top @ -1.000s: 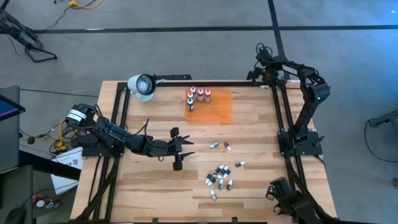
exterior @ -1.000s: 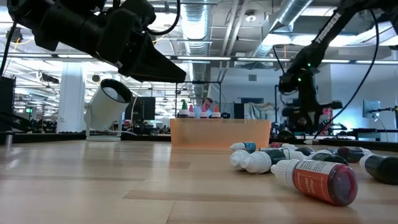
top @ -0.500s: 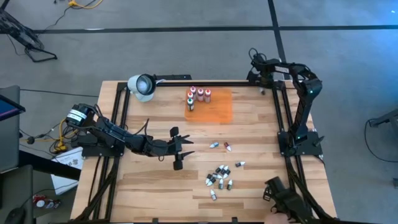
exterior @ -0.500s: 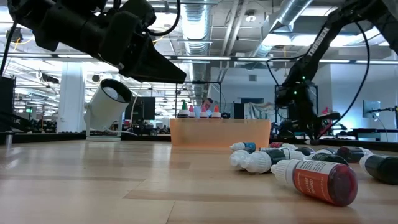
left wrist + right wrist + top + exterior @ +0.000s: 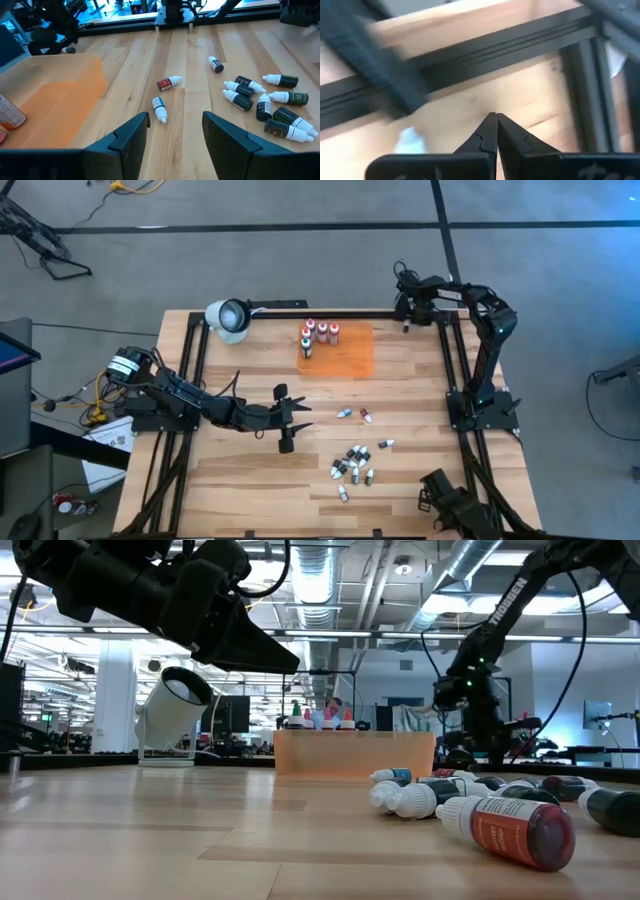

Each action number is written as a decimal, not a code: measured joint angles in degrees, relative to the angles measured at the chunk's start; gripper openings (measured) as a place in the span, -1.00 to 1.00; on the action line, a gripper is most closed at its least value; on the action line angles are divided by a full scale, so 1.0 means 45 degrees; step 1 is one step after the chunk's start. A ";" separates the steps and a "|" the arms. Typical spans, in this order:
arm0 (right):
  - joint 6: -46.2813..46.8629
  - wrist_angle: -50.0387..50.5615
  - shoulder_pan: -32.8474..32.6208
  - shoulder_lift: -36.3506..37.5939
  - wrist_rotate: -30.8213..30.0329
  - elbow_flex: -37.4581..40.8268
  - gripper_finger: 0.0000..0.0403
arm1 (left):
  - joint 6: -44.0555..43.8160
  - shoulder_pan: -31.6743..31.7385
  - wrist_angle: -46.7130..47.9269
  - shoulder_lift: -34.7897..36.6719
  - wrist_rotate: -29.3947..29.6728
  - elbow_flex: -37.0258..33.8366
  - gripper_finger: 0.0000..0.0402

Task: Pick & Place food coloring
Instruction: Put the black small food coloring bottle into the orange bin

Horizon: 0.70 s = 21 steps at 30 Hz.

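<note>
**Left fingers apart over mid-bench, right fingers together at far corner**

Left to right across the pale wooden bench [image 5: 250,470]:

- White round lamp head [image 5: 228,317] sits at the far left corner, on a black rail.
- Left gripper [image 5: 287,420] hangs over the middle of the bench, left of the loose bottles. Its dark fingers [image 5: 131,134] are apart, nothing between them.
- Flat orange rectangular mat [image 5: 345,350] lies at the far middle. Upright food coloring bottles with white caps [image 5: 318,333] stand bunched at its far left corner: red ones, plus a green one on the near side.
- Two small droppers lie apart from the rest, near the bench centre: a white one with a blue band [image 5: 159,108] and a red-labelled one [image 5: 168,83], close together but not touching.
- A loose cluster of tiny dark and white dropper bottles [image 5: 353,463] lies on its side nearer the front, right of centre. One more dark dropper [image 5: 215,64] lies alone past it.
- Low view: a red-labelled bottle on its side [image 5: 508,830] is nearest the camera.
- Right gripper [image 5: 405,308] is low at the far right corner by the black frame, right next to a small dropper bottle lying there. Its fingers [image 5: 487,135] are pressed together, holding nothing.
</note>
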<state>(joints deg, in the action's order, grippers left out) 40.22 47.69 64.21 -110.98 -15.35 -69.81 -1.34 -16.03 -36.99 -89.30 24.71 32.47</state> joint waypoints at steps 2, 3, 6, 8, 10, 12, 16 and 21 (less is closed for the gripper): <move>-0.0001 -0.0121 0.0021 0.0186 0.0013 -0.0012 -1.00 | -0.0006 0.0003 0.0000 0.0000 0.0000 0.0000 -0.08; -0.0036 -0.0203 0.0046 0.0245 -0.0014 -0.0014 -1.00 | -0.0010 0.0005 0.0000 0.0000 0.0000 0.0000 -0.08; -0.0058 -0.0534 0.0006 0.0362 -0.0153 -0.0017 -1.00 | -0.0076 0.0005 -0.0035 0.0000 -0.0004 0.0000 -0.08; -0.0346 -0.0907 -0.0123 0.0394 -0.0023 -0.0031 -1.00 | -0.0087 0.0005 -0.0053 0.0000 -0.0005 0.0000 -0.08; -0.0967 -0.1316 -0.0319 0.0403 0.0259 -0.0048 -1.00 | -0.0133 0.0005 -0.0051 0.0000 0.0002 0.0000 -0.08; -0.1506 -0.1389 -0.0548 0.0403 0.0308 -0.0194 -1.00 | -0.0165 0.0005 -0.0053 0.0000 0.0021 0.0000 -0.08; -0.2097 -0.1273 -0.0974 0.0414 -0.0040 -0.0704 -1.00 | -0.0184 0.0005 -0.0053 0.0000 0.0230 0.0000 -0.08; -0.3312 -0.1411 -0.1234 0.0457 0.1275 -0.1084 -0.98 | -0.0202 0.0005 -0.0084 0.0000 0.0351 0.0000 -0.08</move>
<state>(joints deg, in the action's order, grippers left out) 25.32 41.34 58.66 -108.92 -9.61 -74.69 -2.25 -16.01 -37.37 -89.30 26.29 32.47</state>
